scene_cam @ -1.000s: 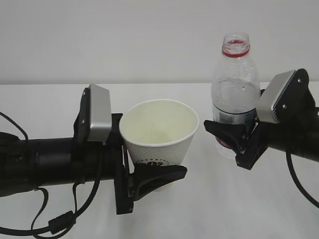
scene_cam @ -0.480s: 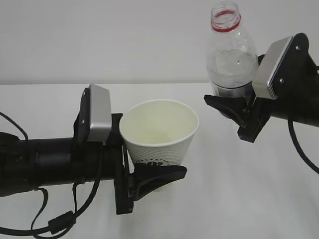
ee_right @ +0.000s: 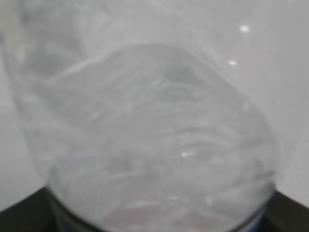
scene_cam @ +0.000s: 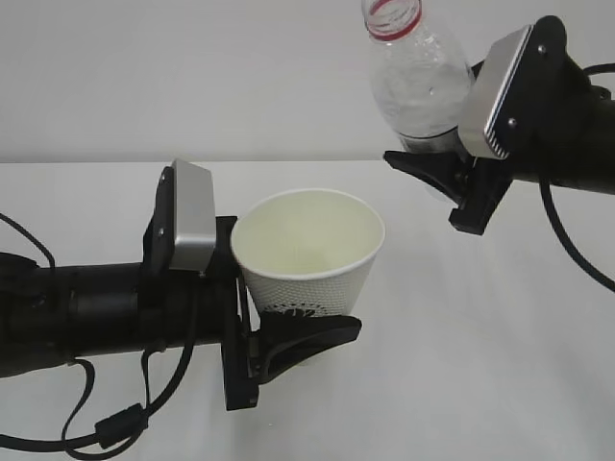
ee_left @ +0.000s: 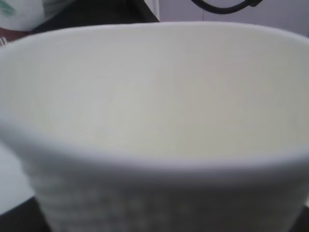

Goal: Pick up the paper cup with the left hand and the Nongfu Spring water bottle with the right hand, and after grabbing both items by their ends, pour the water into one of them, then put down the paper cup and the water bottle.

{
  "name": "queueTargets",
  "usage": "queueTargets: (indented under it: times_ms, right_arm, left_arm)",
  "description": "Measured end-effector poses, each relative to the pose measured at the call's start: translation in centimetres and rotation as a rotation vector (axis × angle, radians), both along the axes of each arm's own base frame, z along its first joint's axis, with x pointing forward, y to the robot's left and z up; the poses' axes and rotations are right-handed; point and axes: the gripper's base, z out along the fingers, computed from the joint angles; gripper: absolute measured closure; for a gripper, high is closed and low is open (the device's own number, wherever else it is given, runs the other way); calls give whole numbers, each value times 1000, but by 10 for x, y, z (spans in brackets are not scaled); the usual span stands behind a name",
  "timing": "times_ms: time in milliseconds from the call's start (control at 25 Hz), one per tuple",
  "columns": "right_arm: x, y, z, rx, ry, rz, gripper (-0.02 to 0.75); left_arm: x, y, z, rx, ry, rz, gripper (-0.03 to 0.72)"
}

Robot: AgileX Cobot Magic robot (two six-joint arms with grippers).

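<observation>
The white paper cup point(scene_cam: 309, 252) stands upright with its cream inside showing. My left gripper point(scene_cam: 303, 325) is shut on its lower end, one black finger point(scene_cam: 317, 336) curving under the dark logo. The cup's rim and inner wall point(ee_left: 154, 96) fill the left wrist view. Up at the right, the clear Nongfu Spring water bottle point(scene_cam: 420, 82) is held in the air, higher than the cup and to its right. Its open, red-ringed mouth point(scene_cam: 391, 15) leans left. My right gripper point(scene_cam: 444, 161) is shut on its lower part. The bottle point(ee_right: 154, 140) blurs the right wrist view. I cannot make out the water.
The white table point(scene_cam: 480, 346) runs to a plain white wall behind. The left arm's black cable point(scene_cam: 115, 423) loops over the near left edge. The right arm's cable point(scene_cam: 567, 240) hangs at the far right.
The right gripper has lifted the bottle up and to the left, tipping its neck leftward toward the cup. The left arm and the cup have stayed still.
</observation>
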Motion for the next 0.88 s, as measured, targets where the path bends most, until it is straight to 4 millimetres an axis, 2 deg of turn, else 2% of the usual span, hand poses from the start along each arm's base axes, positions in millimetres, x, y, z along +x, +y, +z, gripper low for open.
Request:
queueTargets:
  times_ms: [440, 880]
  right_arm:
    - [5, -1, 7, -88, -73, 1, 226]
    - [6, -3, 6, -196, -145, 19, 226]
  left_arm:
    - [4, 1, 1, -20, 13, 45, 154]
    - [5, 1, 2, -24, 16, 56, 154]
